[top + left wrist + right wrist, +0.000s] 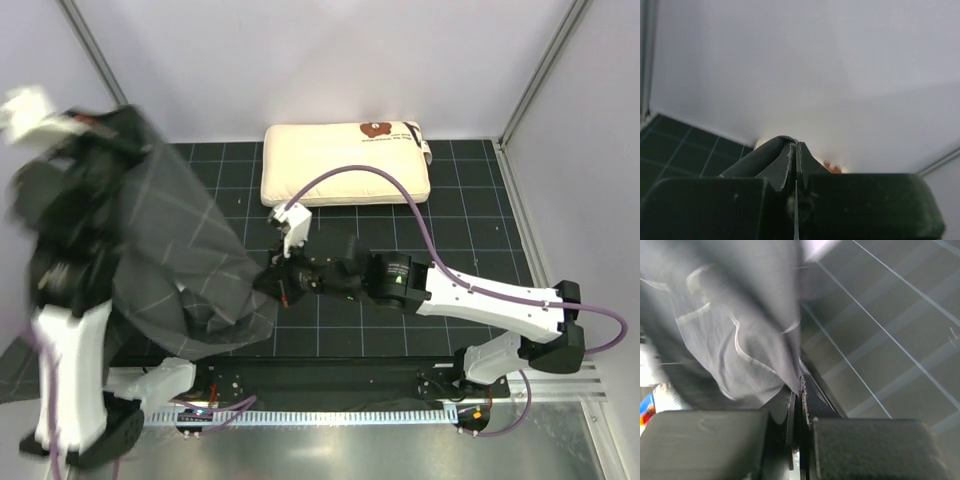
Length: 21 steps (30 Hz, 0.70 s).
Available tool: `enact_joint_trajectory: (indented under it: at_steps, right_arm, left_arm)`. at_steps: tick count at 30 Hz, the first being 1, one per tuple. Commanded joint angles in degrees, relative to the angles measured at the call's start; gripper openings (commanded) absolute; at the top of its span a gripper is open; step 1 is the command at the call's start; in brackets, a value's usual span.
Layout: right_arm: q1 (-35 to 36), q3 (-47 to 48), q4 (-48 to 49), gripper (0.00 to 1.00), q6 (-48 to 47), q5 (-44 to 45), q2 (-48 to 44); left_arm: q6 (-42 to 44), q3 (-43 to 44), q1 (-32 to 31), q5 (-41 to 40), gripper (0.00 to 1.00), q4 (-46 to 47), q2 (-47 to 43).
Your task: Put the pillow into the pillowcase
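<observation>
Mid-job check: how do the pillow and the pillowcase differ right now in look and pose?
The pillow is cream-white and plump. The pillowcase is dark grey with thin light check lines, limp and creased. The pillow lies flat at the far side of the table, untouched. The pillowcase hangs raised on the left, pinched by the left gripper and the right gripper. Both are soft, and the pillow is not yet inside.

One pillow (345, 165), one pillowcase (170, 250), one grid mat (470, 200), one left tool (796, 146) and one right tool (801, 387).
</observation>
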Motion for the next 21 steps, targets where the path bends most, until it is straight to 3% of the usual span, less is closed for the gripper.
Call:
enact_joint_trajectory:
  at_steps: [1, 4, 7, 12, 18, 19, 21]
  right_arm:
    - [-4.44, -8.99, -1.08, 0.04, 10.03, 6.66, -5.94]
    - [-10.85, -28.01, 4.34, 0.04, 16.62, -0.59, -11.12]
    - [-14.3, -40.78, 10.86, 0.04, 19.71, -2.84, -16.31]
    - [-16.41, -47.69, 7.81, 0.04, 19.71, 1.73, -18.52]
    - [-20.45, -50.41, 3.6, 0.06, 18.31, 5.24, -18.34]
    - [-21.07, -50.5, 3.06, 0.08, 18.04, 5.6, -18.34]
    - [-23.17, -50.68, 1.75, 0.17, 16.9, 6.74, -18.34]
  left_arm:
    - [-3.54, -7.39, 0.01, 11.0, 0.0, 1.43, 15.73]
    - [-5.21, -11.16, -0.69, 17.85, 0.0, 2.49, 24.85]
    - [-6.09, -16.25, -2.27, 22.95, 0.0, 7.31, 32.51]
    - [-5.75, -17.42, -8.42, 23.86, 0.0, 12.6, 43.16]
    - [-4.78, -8.3, -16.24, 21.48, 0.01, 13.39, 52.31]
    - [-5.21, -7.15, -16.51, 21.83, 0.03, 13.39, 53.19]
    - [-6.53, -3.29, -16.87, 24.97, 0.23, 12.78, 56.09]
